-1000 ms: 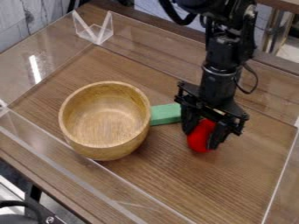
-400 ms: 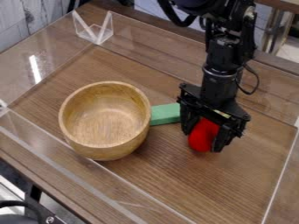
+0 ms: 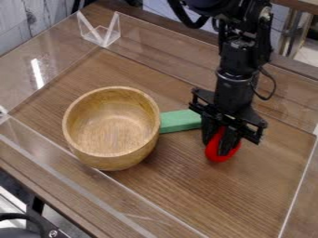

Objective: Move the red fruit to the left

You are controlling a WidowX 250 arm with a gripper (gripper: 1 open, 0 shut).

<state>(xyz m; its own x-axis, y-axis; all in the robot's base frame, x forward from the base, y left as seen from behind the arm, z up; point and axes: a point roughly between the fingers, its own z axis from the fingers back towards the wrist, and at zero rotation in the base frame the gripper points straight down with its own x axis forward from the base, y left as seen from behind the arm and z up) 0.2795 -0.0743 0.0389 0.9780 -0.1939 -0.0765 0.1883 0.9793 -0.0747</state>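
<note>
Wooden tabletop (image 3: 187, 200) carries a wooden bowl (image 3: 112, 126); at its 3 o'clock, the gripper (image 3: 224, 147) points down, jaws clamped on the red fruit (image 3: 221, 148).

Surface (image 3: 149, 200): dark wood grain, low sheen. Bowl (image 3: 112, 125): pale turned wood, smooth, satin. Red fruit (image 3: 222, 149): matt. Green block (image 3: 180, 120): matt, flat. Fingers (image 3: 211, 137): black, matt. Clear walls (image 3: 50, 65) round surface: glossy transparent plastic, reflections.
</note>
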